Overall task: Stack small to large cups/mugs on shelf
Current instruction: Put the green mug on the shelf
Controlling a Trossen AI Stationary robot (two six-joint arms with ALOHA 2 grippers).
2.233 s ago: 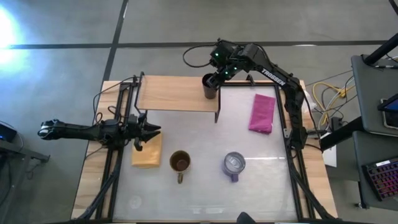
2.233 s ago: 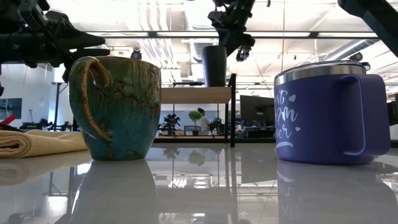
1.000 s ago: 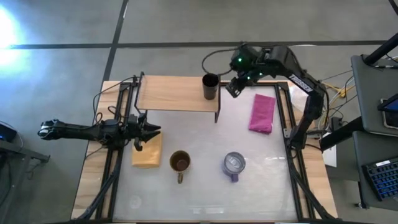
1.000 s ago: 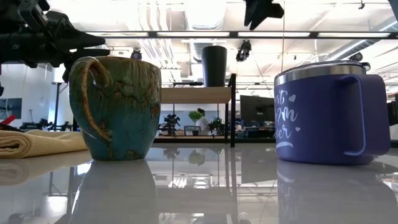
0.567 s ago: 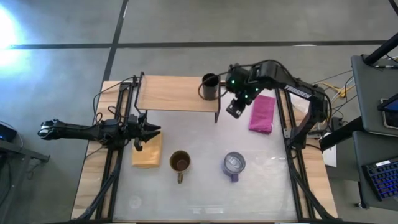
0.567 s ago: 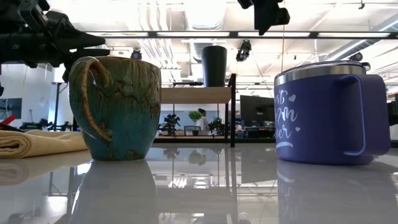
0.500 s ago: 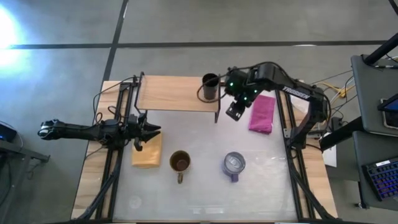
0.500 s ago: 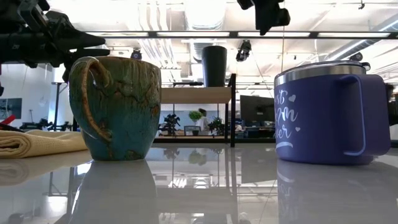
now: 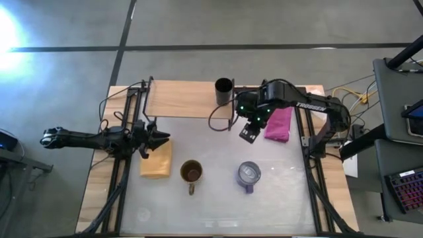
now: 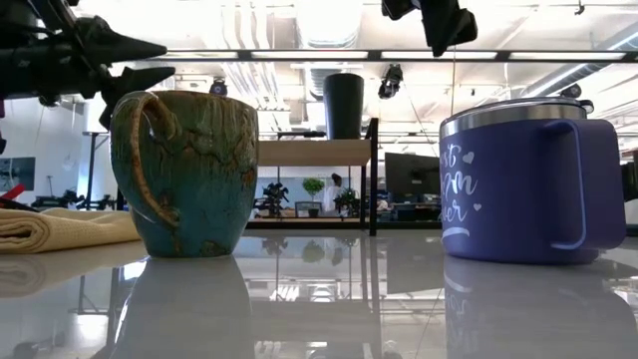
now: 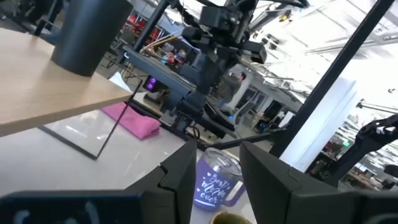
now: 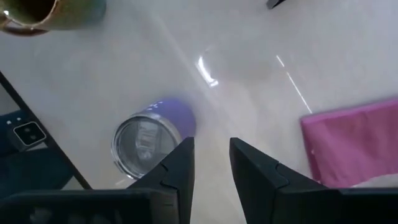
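Note:
The small black cup (image 9: 224, 91) stands upright on the right end of the light-wood shelf (image 9: 185, 99); it also shows in the low view (image 10: 344, 105). The olive-brown mug (image 9: 192, 172) and the purple mug (image 9: 248, 174) stand on the white table nearer the front. My right gripper (image 9: 248, 134) is open and empty, in the air between the shelf and the purple mug (image 12: 149, 140). My left gripper (image 9: 158, 137) is open and empty at the table's left, above the yellow pad (image 9: 156, 160).
A pink cloth (image 9: 278, 123) lies right of the right gripper. The shelf's thin black leg (image 9: 231, 118) stands just left of that gripper. A black frame (image 9: 125, 132) runs along the table's left and right sides. Bare white tabletop (image 9: 218, 145) lies between the shelf and the mugs.
My right gripper, away from the black cup, has moved from beside the shelf's right end toward the table's near edge, toward the purple mug. The cup stays upright on the shelf. My left gripper has shifted slightly upward in the low view.

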